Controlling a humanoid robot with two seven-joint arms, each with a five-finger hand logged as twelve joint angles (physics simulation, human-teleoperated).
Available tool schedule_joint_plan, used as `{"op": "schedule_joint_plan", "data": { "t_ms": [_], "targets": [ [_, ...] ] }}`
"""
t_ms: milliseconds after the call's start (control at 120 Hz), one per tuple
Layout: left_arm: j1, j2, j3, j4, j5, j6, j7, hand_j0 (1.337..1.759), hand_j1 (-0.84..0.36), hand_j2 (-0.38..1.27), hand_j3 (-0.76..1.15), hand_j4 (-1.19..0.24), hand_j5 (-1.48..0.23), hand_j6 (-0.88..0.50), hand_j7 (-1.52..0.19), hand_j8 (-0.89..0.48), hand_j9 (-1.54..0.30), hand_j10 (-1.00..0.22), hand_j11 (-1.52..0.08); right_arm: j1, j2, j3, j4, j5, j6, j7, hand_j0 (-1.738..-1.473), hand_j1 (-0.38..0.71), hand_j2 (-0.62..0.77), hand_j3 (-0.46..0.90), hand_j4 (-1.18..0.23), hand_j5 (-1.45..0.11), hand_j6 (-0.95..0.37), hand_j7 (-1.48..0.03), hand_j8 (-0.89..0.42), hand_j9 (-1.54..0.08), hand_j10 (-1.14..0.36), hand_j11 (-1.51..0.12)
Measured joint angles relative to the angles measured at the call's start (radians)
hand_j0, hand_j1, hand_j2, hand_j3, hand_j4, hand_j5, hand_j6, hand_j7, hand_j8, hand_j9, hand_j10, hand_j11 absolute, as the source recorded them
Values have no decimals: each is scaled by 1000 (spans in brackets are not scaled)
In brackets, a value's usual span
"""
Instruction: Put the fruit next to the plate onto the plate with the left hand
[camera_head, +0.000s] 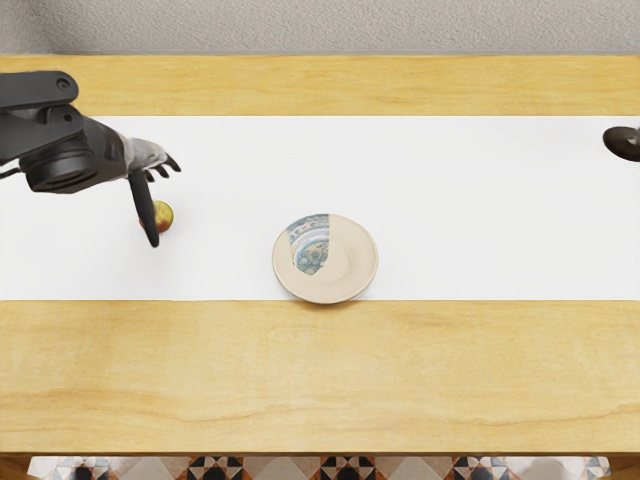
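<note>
My left hand (150, 170) is open, fingers spread, gripping nothing. The fruit (165, 215) lies beside one down-pointing finger, with the plate (362, 266) well off to its right. If I close off-centre, I could knock the fruit rolling away.

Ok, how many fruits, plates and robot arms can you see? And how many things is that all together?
Fruit: 1
Plate: 1
Arms: 2, the left arm and the right arm
Total: 4
</note>
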Motion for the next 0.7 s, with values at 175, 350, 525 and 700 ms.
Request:
{"op": "schedule_joint_plan", "data": {
  "t_ms": [175, 350, 525, 700],
  "targets": [
    [25, -22, 6, 48, 4, 53, 0, 1658, 113, 40, 0, -200, -257, -201, -257, -201, -257, -200, -257, 0, 0, 0, 0, 0, 0, 0, -1658, -349, 0, 0, 0, 0, 0, 0, 0, 0, 0, 0],
    [53, -55, 18, 84, 5, 98, 0, 1658, 4, 59, 0, -291, -375, -292, -375, -291, -375, -291, -375, 0, 0, 0, 0, 0, 0, 0, -1658, -349, 0, 0, 0, 0, 0, 0, 0, 0, 0, 0],
    [64, -74, 49, 120, 5, 123, 0, 1658, -45, 68, 0, -332, -429, -332, -429, -332, -429, -331, -429, 0, 0, 0, 0, 0, 0, 0, -1658, -349, 0, 0, 0, 0, 0, 0, 0, 0, 0, 0],
    [89, -98, 70, 155, 4, 128, 0, 1658, -66, 71, 0, -349, -451, -349, -451, -349, -451, -349, -451, 0, 0, 0, 0, 0, 0, 0, -1658, -349, 0, 0, 0, 0, 0, 0, 0, 0, 0, 0]
  ]
}}
